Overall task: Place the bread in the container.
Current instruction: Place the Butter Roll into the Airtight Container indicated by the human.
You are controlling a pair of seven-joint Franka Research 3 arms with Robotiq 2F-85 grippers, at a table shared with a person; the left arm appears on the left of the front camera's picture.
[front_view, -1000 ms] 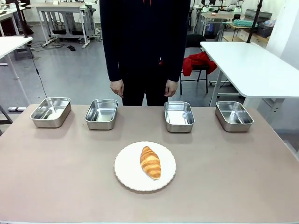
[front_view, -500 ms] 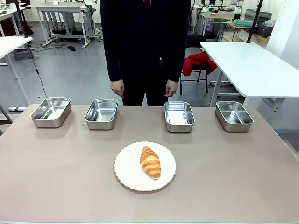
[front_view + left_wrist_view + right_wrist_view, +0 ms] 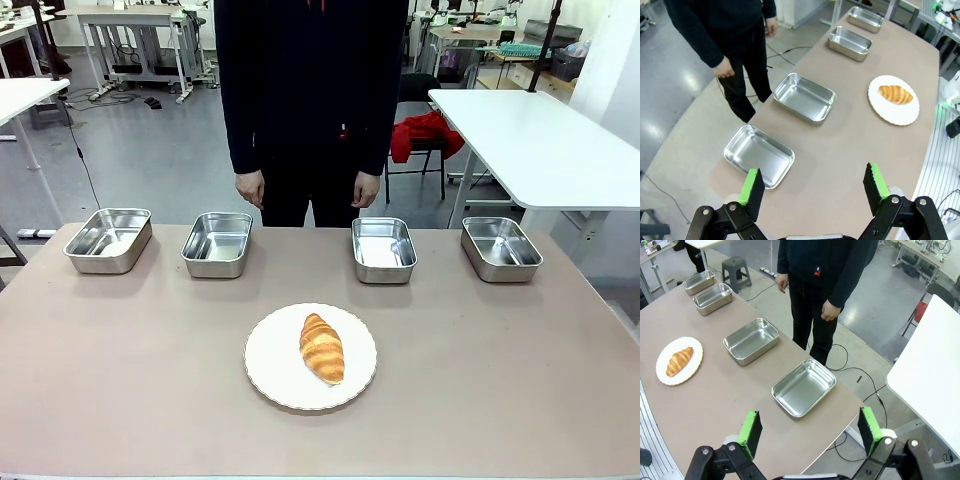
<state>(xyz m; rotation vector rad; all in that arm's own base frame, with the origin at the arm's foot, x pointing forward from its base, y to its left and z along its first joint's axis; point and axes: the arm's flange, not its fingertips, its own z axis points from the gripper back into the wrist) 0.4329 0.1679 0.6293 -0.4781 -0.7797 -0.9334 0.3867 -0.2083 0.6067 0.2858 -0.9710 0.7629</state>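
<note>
Nothing has changed in the front view since a second ago; the bread [image 3: 322, 348] lies unmoved.

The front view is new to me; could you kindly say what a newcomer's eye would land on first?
A golden croissant lies on a round white plate at the middle of the table. Beyond it, four empty shiny steel pans line the far edge, and a person in dark clothes stands just behind them.

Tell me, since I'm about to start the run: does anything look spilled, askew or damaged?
Nothing stands out. The bread lies whole on the white plate; the four steel pans sit upright and empty along the far edge.
</note>
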